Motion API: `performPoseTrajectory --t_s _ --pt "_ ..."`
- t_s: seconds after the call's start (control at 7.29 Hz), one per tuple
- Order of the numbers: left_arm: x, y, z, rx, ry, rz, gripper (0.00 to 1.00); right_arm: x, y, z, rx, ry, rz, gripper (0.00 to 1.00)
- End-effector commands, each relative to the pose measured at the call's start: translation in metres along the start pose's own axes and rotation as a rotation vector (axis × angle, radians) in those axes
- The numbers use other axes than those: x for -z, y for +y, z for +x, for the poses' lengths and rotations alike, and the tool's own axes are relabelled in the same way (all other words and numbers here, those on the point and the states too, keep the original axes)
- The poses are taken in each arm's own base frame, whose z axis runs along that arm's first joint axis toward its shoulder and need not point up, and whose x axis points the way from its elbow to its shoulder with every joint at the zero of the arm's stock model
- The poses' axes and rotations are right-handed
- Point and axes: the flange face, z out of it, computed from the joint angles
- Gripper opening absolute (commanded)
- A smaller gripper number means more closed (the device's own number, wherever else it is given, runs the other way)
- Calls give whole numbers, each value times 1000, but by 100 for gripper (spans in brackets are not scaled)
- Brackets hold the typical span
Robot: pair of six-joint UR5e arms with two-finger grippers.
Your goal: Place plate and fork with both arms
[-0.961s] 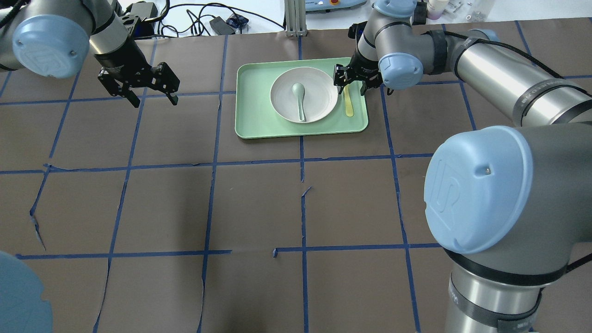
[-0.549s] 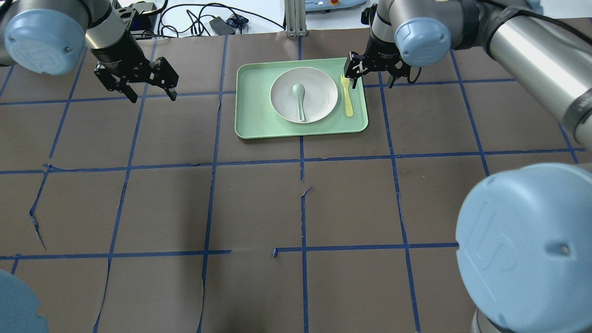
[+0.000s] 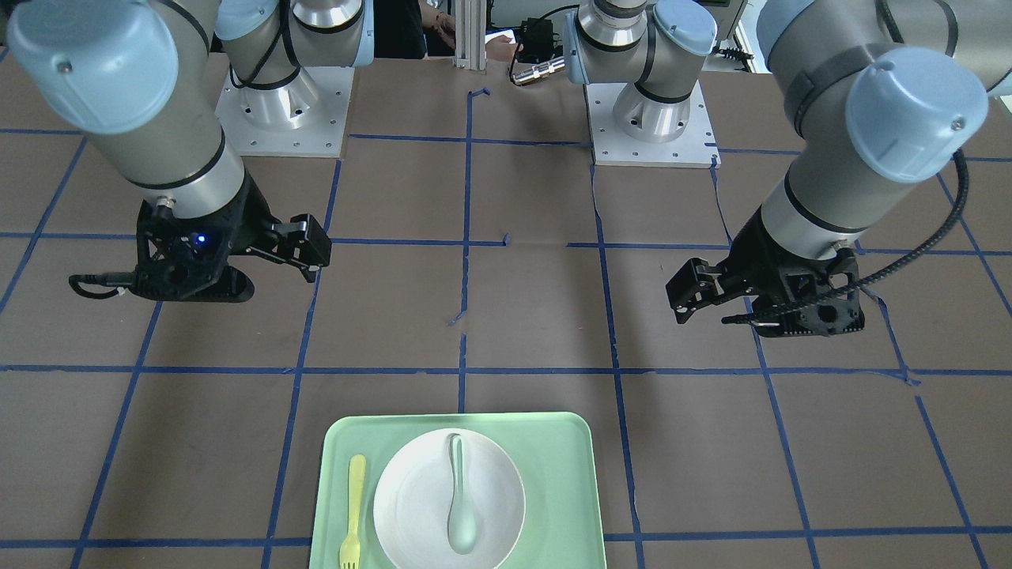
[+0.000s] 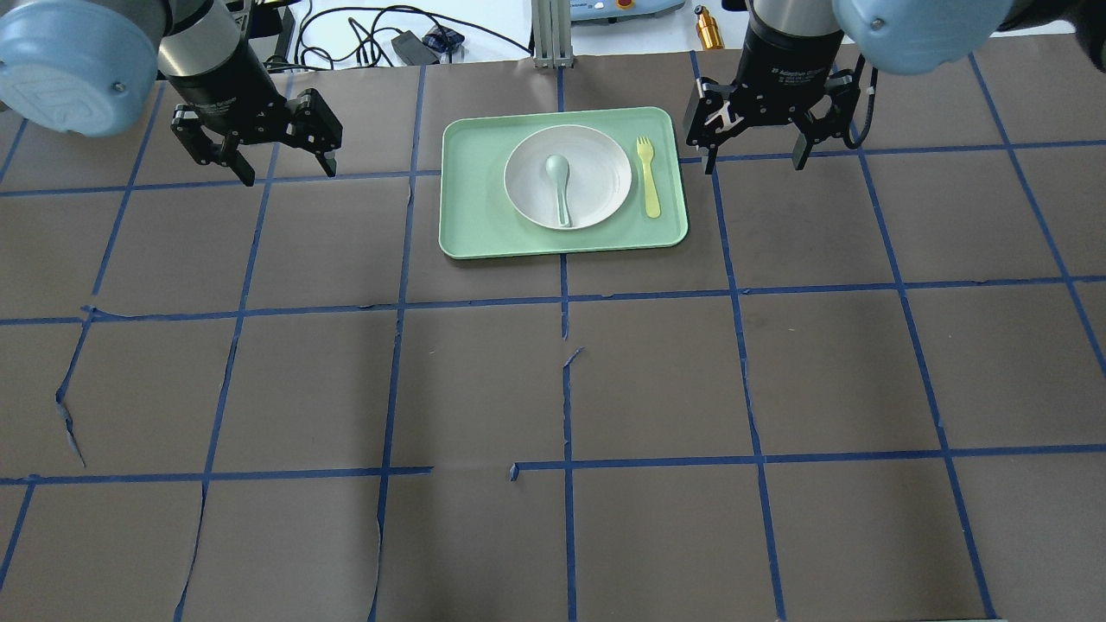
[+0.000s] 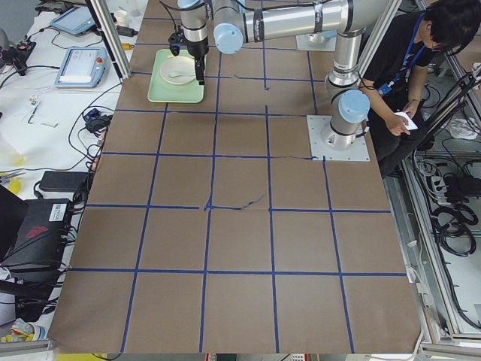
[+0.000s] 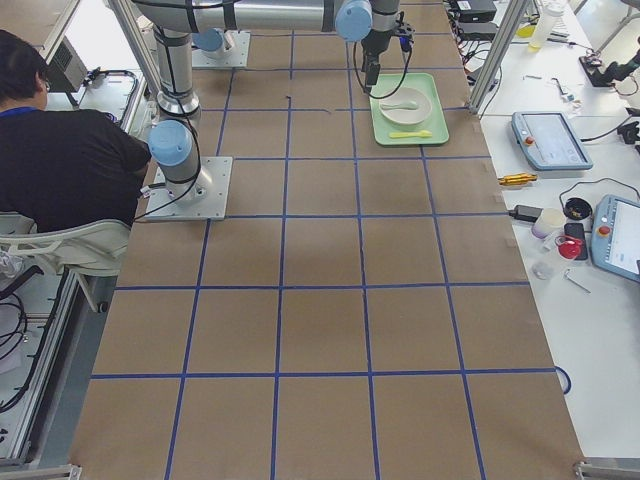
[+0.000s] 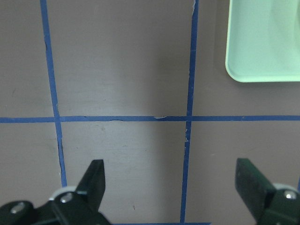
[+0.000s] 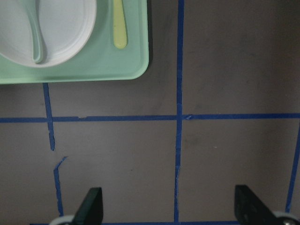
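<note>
The off-white plate (image 4: 600, 173) sits in the middle of a light-green tray (image 4: 475, 199), with a grey-green spoon (image 4: 559, 186) lying in it. The pale-yellow fork (image 4: 648, 177) lies on the tray right of the plate, tines pointing away from me. My right gripper (image 4: 754, 164) is open and empty, off the tray's right edge above the table. My left gripper (image 4: 289, 173) is open and empty, well left of the tray. The right wrist view shows the plate (image 8: 61, 28) and the fork's handle (image 8: 120, 23) at the top. The left wrist view shows only a tray corner (image 7: 262, 42).
The table is brown paper with a blue tape grid. Cables, a power brick (image 4: 413, 47) and a metal post (image 4: 553, 34) lie beyond the far edge. A seated operator (image 5: 406, 68) is beside the robot bases, and tablets (image 6: 545, 140) lie on the side bench.
My right gripper has moved right, from over the fork's tines to off the tray's edge, leaving the fork on the tray. The right arm rose. My left gripper moved slightly farther back.
</note>
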Motion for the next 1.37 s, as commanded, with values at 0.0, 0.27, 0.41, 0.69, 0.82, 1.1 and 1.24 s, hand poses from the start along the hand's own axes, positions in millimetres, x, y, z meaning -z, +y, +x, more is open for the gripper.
performPoseTrajectory --t_s 0.0,0.27,0.41,0.69,0.82,1.1,1.24 --pt "4 22 35 -17 -20 -30 100 17 21 -7 -31 -6 0 100" --pt "24 43 37 -28 -32 -77 100 15 24 -18 -15 -3 -1 100" --pt "38 59 36 -31 -35 -89 100 17 25 -18 -15 2 2 100" --pt "46 70 32 -35 -60 -96 100 14 25 -18 -13 -3 -2 100" --pt "46 74 32 -35 -59 -105 100 14 25 -18 -13 2 -1 100" --pt "44 74 33 -34 -56 -107 100 16 24 -18 -13 1 5 100" --pt "47 74 32 -29 -59 -102 100 16 23 -18 -13 1 7 100"
